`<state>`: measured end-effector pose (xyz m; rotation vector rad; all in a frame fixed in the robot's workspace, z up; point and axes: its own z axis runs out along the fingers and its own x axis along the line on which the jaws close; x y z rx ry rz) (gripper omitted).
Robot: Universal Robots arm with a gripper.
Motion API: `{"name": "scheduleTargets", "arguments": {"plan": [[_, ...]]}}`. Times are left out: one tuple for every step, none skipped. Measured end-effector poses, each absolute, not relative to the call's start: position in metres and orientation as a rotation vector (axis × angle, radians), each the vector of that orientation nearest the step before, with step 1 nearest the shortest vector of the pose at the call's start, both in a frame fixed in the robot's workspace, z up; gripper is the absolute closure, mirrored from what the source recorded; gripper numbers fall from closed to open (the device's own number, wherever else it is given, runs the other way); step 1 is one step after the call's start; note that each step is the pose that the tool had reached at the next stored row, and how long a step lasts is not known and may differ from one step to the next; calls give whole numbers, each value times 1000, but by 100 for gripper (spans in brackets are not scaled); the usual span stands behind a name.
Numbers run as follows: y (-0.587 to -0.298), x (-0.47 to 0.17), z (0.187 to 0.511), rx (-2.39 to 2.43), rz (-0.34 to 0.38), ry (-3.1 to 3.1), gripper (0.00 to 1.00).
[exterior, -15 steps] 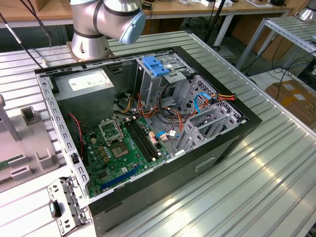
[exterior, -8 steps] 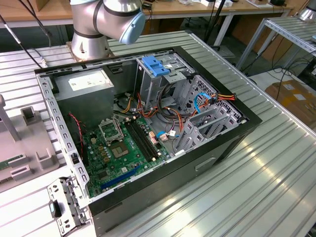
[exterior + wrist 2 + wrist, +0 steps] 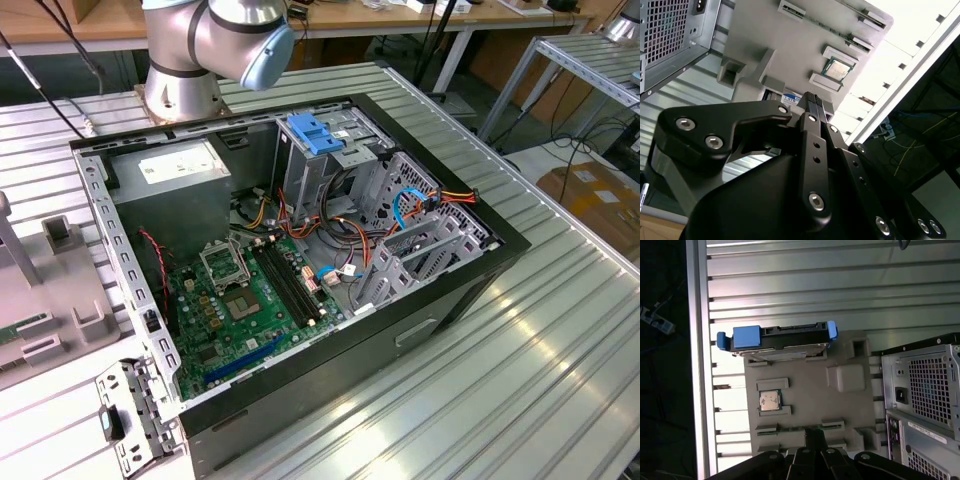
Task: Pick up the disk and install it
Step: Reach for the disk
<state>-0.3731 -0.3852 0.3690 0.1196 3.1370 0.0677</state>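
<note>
The disk [image 3: 777,337] stands on its edge in a slot at the far end of a grey fixture plate [image 3: 810,395]; it is grey metal with blue plastic rails at both ends. In the second wrist view a small patch of the disk [image 3: 790,96], showing its white and blue label, peeks out just behind the fingertips. My gripper [image 3: 812,98] hangs above the fixture plate, apart from the disk, with its two black fingers pressed together and nothing between them. In the first wrist view the gripper [image 3: 813,432] shows at the picture's edge.
The open computer case [image 3: 300,240] lies on the slatted metal table [image 3: 520,360], with the motherboard [image 3: 240,300], the grey power supply [image 3: 175,175] and a drive cage with a light-blue bracket [image 3: 315,133]. A processor chip [image 3: 770,401] sits on the fixture plate [image 3: 60,290]. The case's rear [image 3: 925,400] is beside it.
</note>
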Motion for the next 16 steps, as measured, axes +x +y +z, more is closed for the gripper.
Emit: {"name": "scheduleTargets", "arguments": {"plan": [[-383,-374,369,120,68,3137,89],[-382,-374,369,120,68,3137,89],[-381,-374,368,120,68,3137,89],[-381,-375,368,120,68,3137,89],[-380,-375,368,120,68,3137,89],[-379,-376,368,120,68,3137,89],[-378,-378,368,120,68,3137,89],[-377,-379,367,120,68,3137,89],[-376,-379,367,120,68,3137,89],[-375,-380,367,120,68,3137,89],[-374,-381,366,120,68,3137,89],[-373,-381,366,120,68,3137,89],[-371,-382,365,120,68,3137,89],[-370,-382,364,120,68,3137,89],[-369,-382,364,120,68,3137,89],[-368,-383,363,120,68,3137,89]]}}
